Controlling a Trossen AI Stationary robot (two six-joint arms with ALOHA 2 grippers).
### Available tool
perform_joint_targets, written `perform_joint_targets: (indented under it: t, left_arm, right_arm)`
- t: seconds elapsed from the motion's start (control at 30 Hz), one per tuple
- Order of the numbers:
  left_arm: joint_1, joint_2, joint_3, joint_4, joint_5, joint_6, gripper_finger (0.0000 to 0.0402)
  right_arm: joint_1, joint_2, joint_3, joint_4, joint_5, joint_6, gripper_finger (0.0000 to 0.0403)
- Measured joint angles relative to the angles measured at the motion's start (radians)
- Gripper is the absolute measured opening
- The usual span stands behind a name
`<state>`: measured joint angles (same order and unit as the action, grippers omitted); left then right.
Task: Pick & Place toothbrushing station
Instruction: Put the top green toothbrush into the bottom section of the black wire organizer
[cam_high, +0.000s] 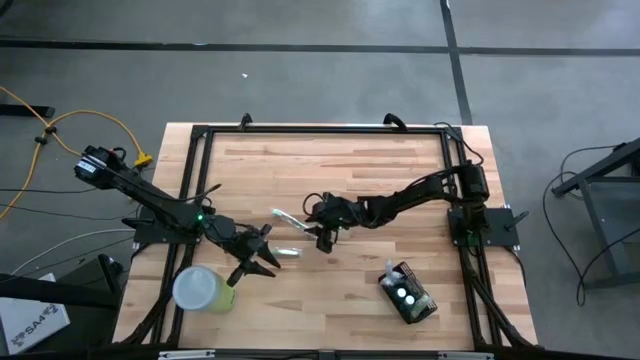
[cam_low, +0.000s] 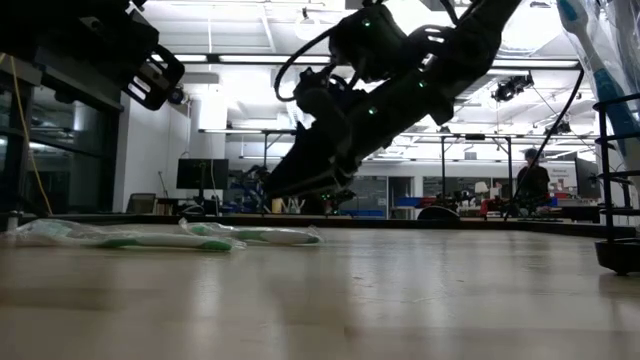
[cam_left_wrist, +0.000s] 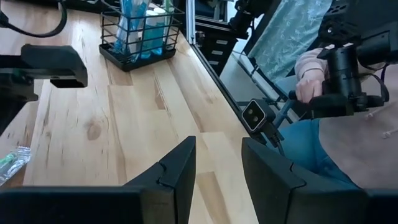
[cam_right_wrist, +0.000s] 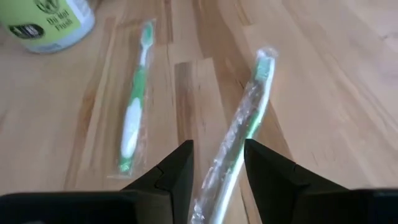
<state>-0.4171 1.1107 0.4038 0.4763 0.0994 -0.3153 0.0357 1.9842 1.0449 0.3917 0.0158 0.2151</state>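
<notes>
the toothbrushing station (cam_high: 408, 296), a small black wire-mesh holder with blue-topped items standing in it, sits at the lower right of the high view on the wooden worktop (cam_high: 340, 165), well apart from both arms; in the left wrist view it (cam_left_wrist: 142, 34) shows at the upper middle of the frame, and in the low view only its edge (cam_low: 618, 150) appears at the far right

the right gripper (cam_high: 325, 236) hangs near the centre of the high view, just right of a wrapped toothbrush (cam_high: 287, 219) that lies slanted on the worktop; in the right wrist view its fingers (cam_right_wrist: 175, 168) are spread with a gap between them, and the clear-wrapped toothbrush (cam_right_wrist: 242, 127) runs up through that gap beneath them, though whether they touch it cannot be told; a second green-and-white wrapped toothbrush (cam_right_wrist: 134, 112) lies just beside it, to the left in that frame

the left gripper (cam_high: 258, 257) sits at the lower left of centre in the high view, beside the second toothbrush (cam_high: 288, 253); its fingers (cam_left_wrist: 177, 171) are spread and hold nothing

a lime-green cup (cam_high: 203, 290) with a whitish lid stands at the lower left of the high view, near the left gripper

in the left wrist view a person's hand (cam_left_wrist: 308, 78) shows at the right edge, beyond the worktop
</notes>
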Motion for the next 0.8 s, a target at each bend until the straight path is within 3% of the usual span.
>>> perform_joint_targets:
  t: [0.23,0.8]
  left_arm:
    - [0.0,0.0,0.0,0.0,0.0,0.0,0.0126]
    - [0.0,0.0,0.0,0.003,0.0,-0.005,0.0126]
  right_arm:
    - [0.001,0.018,0.028,-0.107,0.012,0.001,0.0133]
    - [0.021,0.081,0.031,-0.144,0.059,0.071,0.0133]
